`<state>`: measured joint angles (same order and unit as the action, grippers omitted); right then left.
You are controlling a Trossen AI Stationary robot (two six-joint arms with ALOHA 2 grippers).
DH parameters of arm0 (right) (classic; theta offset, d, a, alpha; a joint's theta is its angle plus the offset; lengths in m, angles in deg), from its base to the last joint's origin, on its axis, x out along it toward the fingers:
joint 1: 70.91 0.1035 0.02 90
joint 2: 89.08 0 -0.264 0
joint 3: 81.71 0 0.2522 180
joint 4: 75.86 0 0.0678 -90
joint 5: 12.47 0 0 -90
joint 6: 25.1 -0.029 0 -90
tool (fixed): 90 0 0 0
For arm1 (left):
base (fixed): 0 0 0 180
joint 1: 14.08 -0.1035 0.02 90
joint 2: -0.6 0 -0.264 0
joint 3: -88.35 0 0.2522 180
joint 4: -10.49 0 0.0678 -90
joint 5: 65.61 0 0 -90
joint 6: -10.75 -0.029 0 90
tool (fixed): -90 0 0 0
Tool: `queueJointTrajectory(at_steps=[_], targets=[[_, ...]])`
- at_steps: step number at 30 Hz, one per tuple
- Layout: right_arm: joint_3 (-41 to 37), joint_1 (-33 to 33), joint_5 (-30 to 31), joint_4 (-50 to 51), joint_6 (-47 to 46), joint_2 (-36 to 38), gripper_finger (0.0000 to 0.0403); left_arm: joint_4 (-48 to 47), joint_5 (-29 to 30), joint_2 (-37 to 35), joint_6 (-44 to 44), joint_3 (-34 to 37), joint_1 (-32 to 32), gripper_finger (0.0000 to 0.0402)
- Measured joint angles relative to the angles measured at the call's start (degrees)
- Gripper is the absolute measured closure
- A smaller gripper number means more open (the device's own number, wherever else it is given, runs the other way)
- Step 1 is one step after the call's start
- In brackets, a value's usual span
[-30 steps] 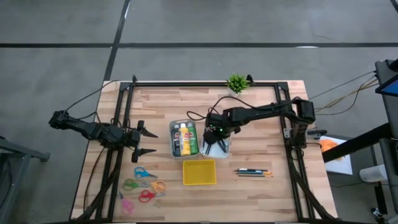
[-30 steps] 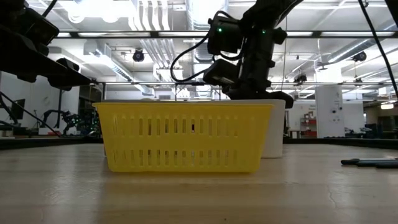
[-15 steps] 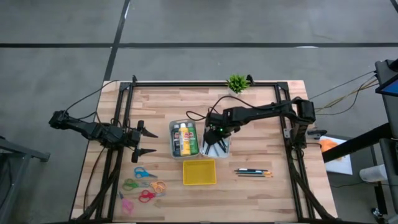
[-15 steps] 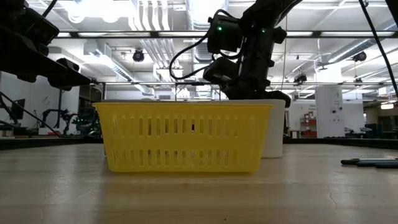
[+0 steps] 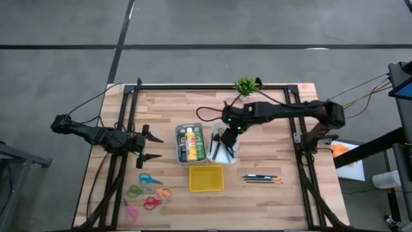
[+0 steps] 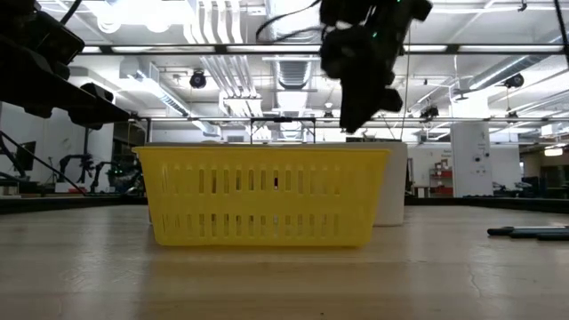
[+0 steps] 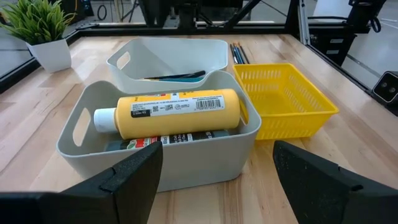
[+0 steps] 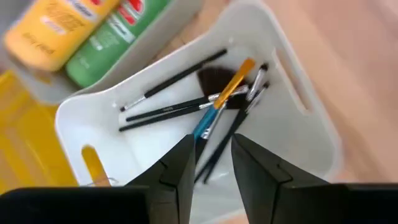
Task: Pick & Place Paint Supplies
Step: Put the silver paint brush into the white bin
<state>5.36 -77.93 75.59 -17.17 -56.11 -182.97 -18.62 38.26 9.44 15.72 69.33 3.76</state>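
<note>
Fingers of your right gripper (image 8: 208,168) are standing slightly apart and holding nothing, poised above the white bin (image 8: 298,93) where the brushes (image 8: 180,109) are lying.

You are looking at light, stiff, thin sticks that I judge will roll or slip, so the mid-handle is likely the safest hold. Those in the bin are fanning out with their long axes crossing, bristle ends bunching toward one wall, an orange-and-blue one (image 8: 221,106) lying over the dark ones. More brushes (image 5: 262,178) are resting on the counter (image 5: 270,200) beside the yellow basket (image 5: 206,178), long axes running side to side. Paint bottles (image 5: 191,143) are lying in the grey bin (image 7: 84,134). Your left gripper (image 5: 149,147) is waiting wide open, well apart from it all.
</note>
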Motion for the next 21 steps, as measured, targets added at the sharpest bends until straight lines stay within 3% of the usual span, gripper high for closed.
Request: queueJointTrajectory(at_steps=[14,21], targets=[[-5.3,2.9,0.5,4.7,23.4,21.3,0.0298,0.0,0.0,0.0,0.0,0.0,0.0,0.0096],[-12.4,7.3,0.5,5.6,22.1,31.7,0.0298,0.0,0.0,0.0,0.0,0.0,0.0,0.0096]])
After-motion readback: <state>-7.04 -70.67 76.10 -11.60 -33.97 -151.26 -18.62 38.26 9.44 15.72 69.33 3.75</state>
